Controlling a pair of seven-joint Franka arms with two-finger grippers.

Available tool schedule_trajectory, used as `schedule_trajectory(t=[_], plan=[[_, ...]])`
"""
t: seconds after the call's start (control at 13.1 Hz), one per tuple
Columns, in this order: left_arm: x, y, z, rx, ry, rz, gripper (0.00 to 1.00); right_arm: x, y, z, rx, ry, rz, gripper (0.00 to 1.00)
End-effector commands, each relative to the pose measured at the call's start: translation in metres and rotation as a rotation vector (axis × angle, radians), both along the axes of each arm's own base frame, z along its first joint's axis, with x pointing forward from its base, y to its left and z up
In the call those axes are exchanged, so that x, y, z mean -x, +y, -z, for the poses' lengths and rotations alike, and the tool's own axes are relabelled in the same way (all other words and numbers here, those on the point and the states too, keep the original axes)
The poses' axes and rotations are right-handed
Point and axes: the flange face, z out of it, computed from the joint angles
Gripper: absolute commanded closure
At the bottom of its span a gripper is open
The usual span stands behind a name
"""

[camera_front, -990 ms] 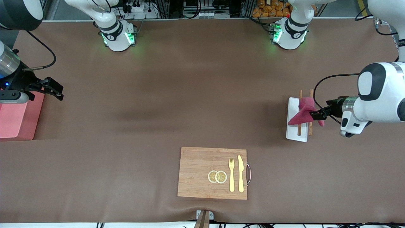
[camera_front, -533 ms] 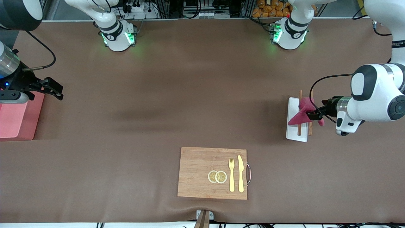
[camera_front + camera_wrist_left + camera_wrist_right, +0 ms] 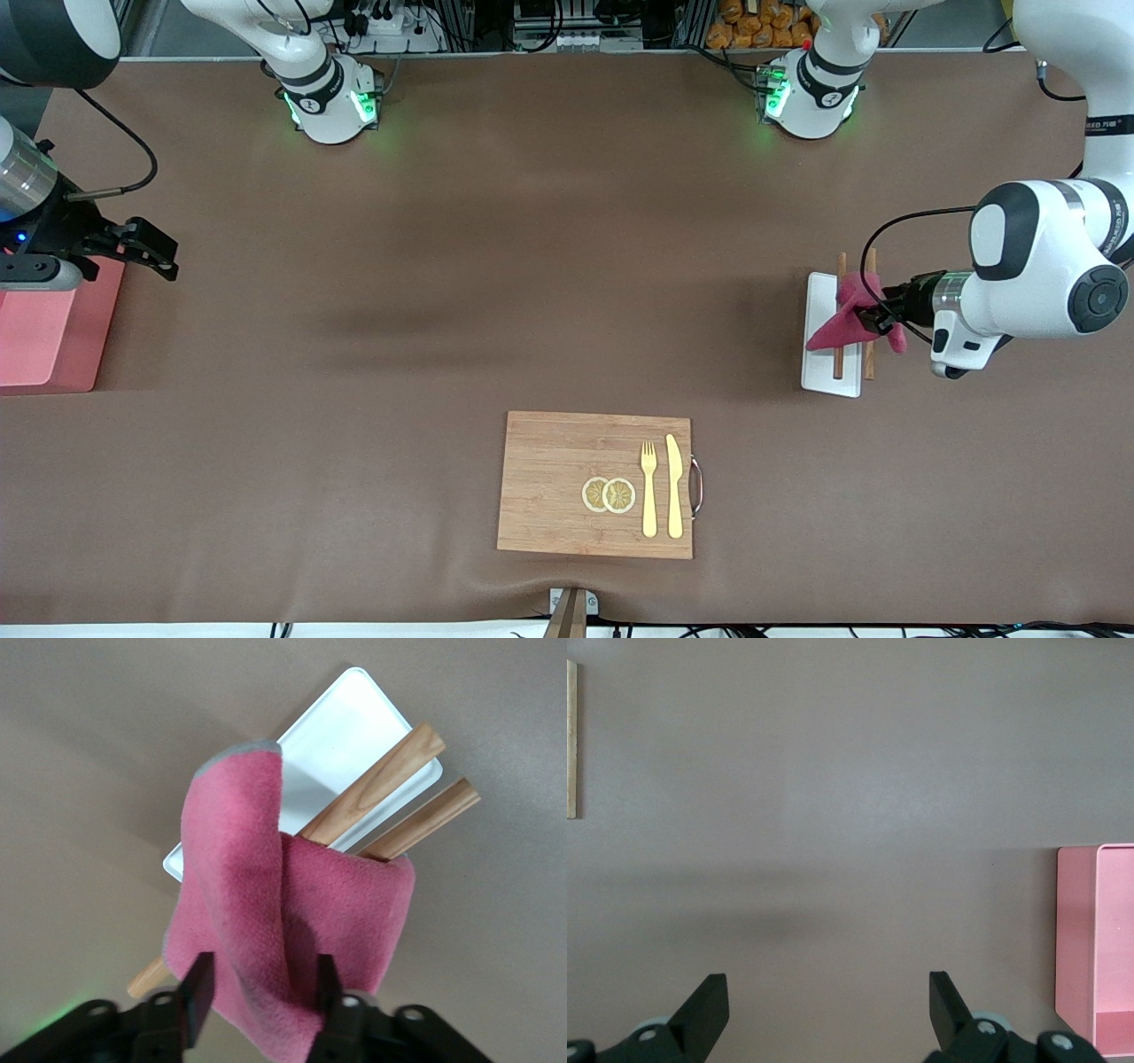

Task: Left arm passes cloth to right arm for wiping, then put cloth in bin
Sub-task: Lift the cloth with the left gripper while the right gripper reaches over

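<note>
L arm closing on cloth at tray; R arm waiting.

L end effector [image 3: 261, 988] is closing on the cloth [image 3: 283, 921], which is hanging over the white tray [image 3: 831, 370] w/ thick wooden bars, toward L arm's end of surface, likely to lift for handover. Vs 1 s ago, L arm is sitting closer over tray. R end effector [image 3: 824, 1005] is idling, fingers apart, beside the bin [image 3: 40, 332], prob. awaiting the pass.

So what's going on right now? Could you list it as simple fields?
left gripper: closing on the cloth, over the white tray
above the tray: two thick wooden bars
right gripper: open, waiting beside the bin
cutting board: nearer the front camera, carrying lemon slices, fork, knife
</note>
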Motion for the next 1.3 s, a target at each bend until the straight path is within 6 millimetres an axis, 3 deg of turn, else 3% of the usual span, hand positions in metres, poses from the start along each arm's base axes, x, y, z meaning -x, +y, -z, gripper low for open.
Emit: schedule_trajectory(t=[0.0, 0.23, 0.46, 0.76, 0.91, 0.99, 1.22], plan=[[0.007, -0.003, -0.008, 0.012, -0.02, -0.021, 1.0, -0.002, -0.007, 0.001, 0.007, 0.007, 0.022, 0.0], [0.003, -0.002, -0.019, 0.012, -0.04, -0.017, 1.0, -0.003, -0.007, 0.003, 0.005, 0.01, 0.023, 0.0], [-0.003, -0.033, -0.054, -0.015, -0.109, 0.077, 1.0, -0.003, -0.007, 0.005, 0.007, 0.014, 0.025, 0.0], [-0.021, -0.103, -0.133, -0.032, -0.245, 0.204, 1.0, -0.004, -0.01, 0.005, 0.008, 0.018, 0.016, 0.0], [-0.022, -0.135, -0.149, -0.019, -0.273, 0.191, 1.0, -0.007, -0.008, 0.012, 0.007, 0.026, 0.028, 0.0], [-0.016, -0.165, -0.149, -0.001, -0.27, 0.21, 1.0, -0.007, -0.004, 0.014, 0.002, 0.028, 0.072, 0.0], [-0.01, -0.248, -0.145, 0.051, -0.25, 0.18, 1.0, -0.002, 0.021, 0.025, -0.105, 0.107, 0.449, 0.0]])
